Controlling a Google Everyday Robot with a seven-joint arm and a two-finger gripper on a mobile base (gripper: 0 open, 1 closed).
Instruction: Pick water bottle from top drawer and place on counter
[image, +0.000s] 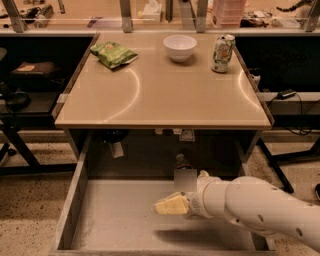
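The water bottle (184, 173) lies on its side at the back of the open top drawer (69, 212), just under the front edge of the counter (165, 95). Its dark cap and clear body show; its lower part is hidden behind my arm. My gripper (168, 205), pale yellow at the end of a white arm, hangs over the drawer's pale bottom, above the bottle, apart from it. It holds nothing that I can see.
On the counter stand a green chip bag (114, 53) at the back left, a white bowl (180, 47) at the back middle and a green-patterned can (222, 46) at the back right. Dark tables and cables flank the counter.
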